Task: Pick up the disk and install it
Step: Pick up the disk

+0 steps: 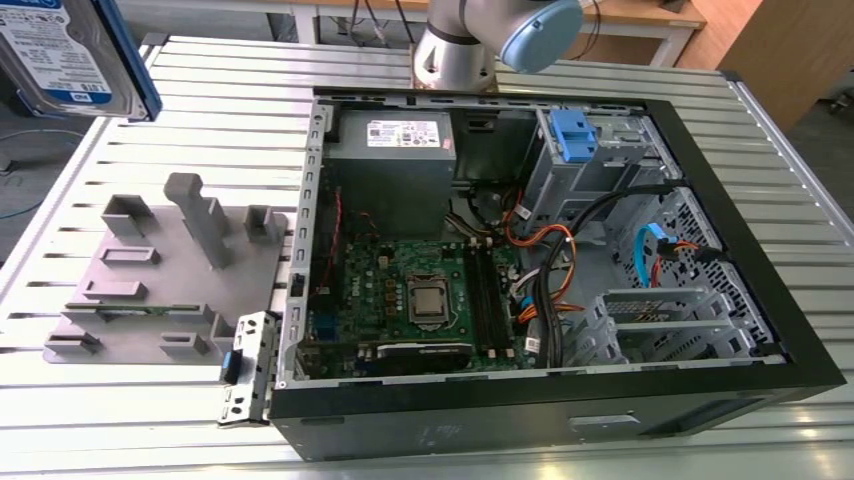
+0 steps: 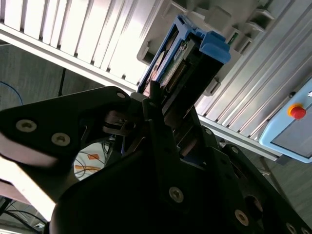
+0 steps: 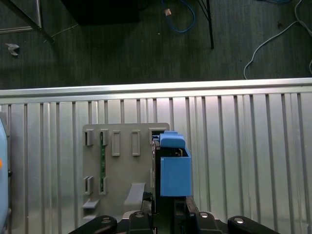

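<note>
Disk (image 1: 74,55) held aloft, well above the slatted table (image 1: 214,110), at the exterior view's upper left; label side faces that camera, blue carrier frame along its edge. In the second wrist view the gripper (image 2: 165,102) has its black jaws closed on the disk (image 2: 187,53), connector end pointing back toward the wrist. In the first wrist view the disk (image 3: 173,165) is seen edge-on over the grey fixture (image 3: 122,161). Open computer case (image 1: 747,250) lies on the table to the exterior view's right, blue latch (image 1: 570,135) at its drive bay, well apart from the disk.
</note>
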{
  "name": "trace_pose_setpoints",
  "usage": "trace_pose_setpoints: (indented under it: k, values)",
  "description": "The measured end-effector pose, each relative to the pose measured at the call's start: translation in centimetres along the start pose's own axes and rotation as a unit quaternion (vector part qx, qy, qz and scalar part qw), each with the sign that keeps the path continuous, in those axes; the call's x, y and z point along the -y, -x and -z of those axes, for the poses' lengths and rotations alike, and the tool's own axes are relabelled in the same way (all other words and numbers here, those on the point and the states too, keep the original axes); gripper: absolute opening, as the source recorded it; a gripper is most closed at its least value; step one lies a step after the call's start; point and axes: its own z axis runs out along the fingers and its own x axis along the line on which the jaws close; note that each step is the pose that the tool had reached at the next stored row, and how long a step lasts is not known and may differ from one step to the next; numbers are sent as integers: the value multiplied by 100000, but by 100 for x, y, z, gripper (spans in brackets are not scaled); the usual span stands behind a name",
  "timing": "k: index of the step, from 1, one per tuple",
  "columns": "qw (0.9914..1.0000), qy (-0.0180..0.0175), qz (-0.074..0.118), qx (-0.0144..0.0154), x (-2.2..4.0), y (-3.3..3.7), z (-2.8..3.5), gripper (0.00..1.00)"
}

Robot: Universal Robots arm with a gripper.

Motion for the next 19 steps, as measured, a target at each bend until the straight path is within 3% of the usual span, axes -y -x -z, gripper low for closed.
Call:
trace_pose_setpoints:
  k: [19]
  values:
    - [100000, 4, 3, 2, -4, 1, 110, 35]
